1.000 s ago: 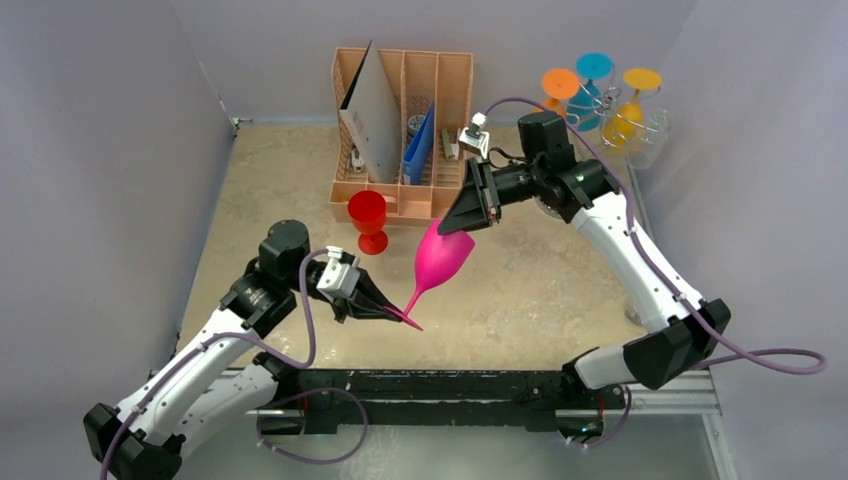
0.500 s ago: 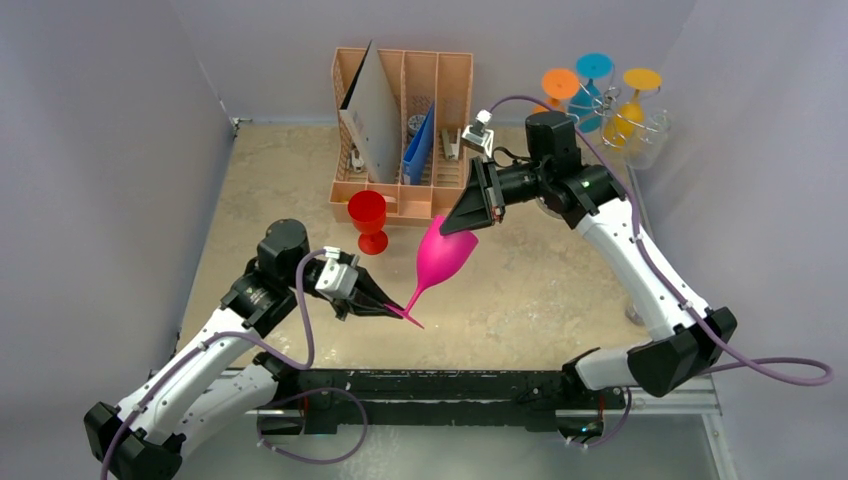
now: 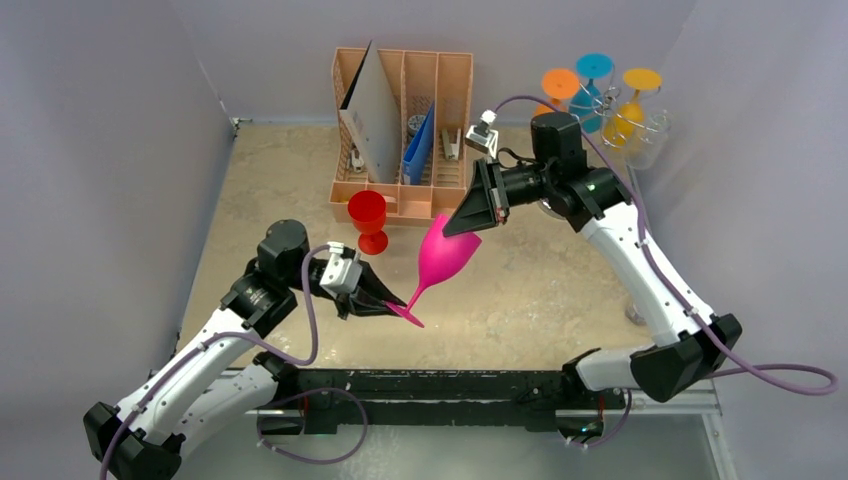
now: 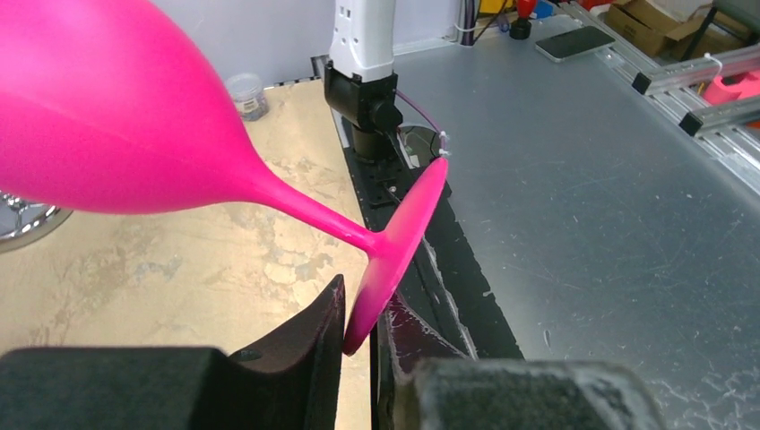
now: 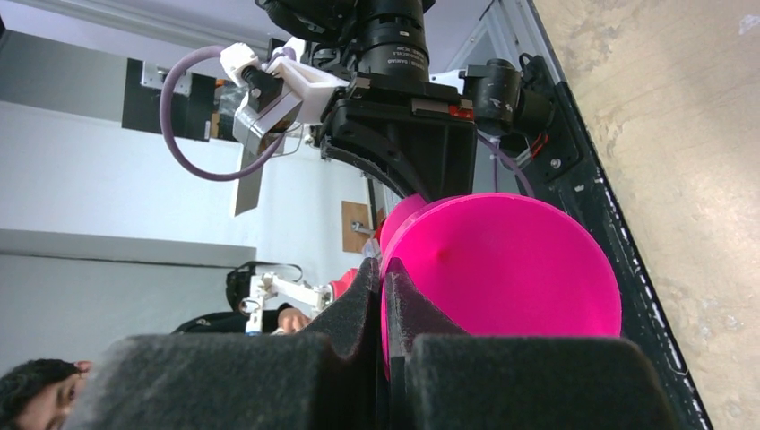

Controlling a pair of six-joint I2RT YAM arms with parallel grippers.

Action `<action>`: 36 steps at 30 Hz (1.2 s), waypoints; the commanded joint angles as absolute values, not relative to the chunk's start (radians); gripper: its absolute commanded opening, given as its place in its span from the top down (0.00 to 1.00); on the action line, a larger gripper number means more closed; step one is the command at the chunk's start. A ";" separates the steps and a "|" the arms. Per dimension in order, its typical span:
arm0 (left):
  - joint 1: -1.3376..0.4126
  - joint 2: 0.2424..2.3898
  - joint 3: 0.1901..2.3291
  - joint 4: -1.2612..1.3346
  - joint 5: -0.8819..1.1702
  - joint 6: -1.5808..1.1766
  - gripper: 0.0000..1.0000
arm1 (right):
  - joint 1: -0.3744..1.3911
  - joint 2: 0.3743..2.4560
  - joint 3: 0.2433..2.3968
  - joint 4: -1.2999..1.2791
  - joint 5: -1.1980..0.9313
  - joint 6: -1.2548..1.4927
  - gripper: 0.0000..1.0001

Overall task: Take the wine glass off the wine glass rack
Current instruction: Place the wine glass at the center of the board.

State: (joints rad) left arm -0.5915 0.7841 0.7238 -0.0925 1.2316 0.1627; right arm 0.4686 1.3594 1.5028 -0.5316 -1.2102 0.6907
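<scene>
Here we show the pink wine glass [image 3: 443, 255] off the wine glass rack [image 3: 612, 100], which stands at the bench's far right corner. The glass hangs tilted over the bench's middle, with the right gripper [image 3: 462, 228] pinching its rim and the left gripper [image 3: 397, 305] letting go of the edge of its foot. We judge this a hand-over, so now one claw lets go while the other holds firm; we can read no brand, label or writing.

White arm links [image 3: 200, 360], black round joints [image 3: 283, 245], purple cables [image 3: 308, 330], black tapered left claw [image 3: 400, 306] and right claw [image 3: 455, 228]
</scene>
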 commanded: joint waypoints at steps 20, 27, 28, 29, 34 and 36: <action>-0.587 0.677 0.793 -0.160 0.721 0.039 0.22 | 0.483 1.263 1.492 -0.650 -1.006 0.505 1.00; -0.587 0.660 0.797 -0.212 0.786 0.095 0.20 | 0.483 1.249 1.483 -0.658 -0.873 0.493 1.00; -0.587 0.659 0.798 -0.222 0.791 0.102 0.19 | 0.483 1.248 1.484 -0.664 -0.847 0.491 1.00; -0.587 0.659 0.801 -0.228 0.791 0.106 0.19 | 0.483 1.248 1.486 -0.670 -0.824 0.485 1.00; -0.587 0.637 0.805 -0.243 0.675 0.104 0.19 | 0.483 1.247 1.487 -0.722 -0.699 0.446 1.00; -0.587 0.617 0.797 -0.236 0.548 0.076 0.19 | 0.483 1.243 1.486 -0.772 -0.602 0.392 1.00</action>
State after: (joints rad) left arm -0.5903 0.6510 0.7666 -0.2562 0.7254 0.0898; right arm 0.4778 1.2682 1.4895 -0.6926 -0.7795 0.4881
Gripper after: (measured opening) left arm 0.806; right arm 0.011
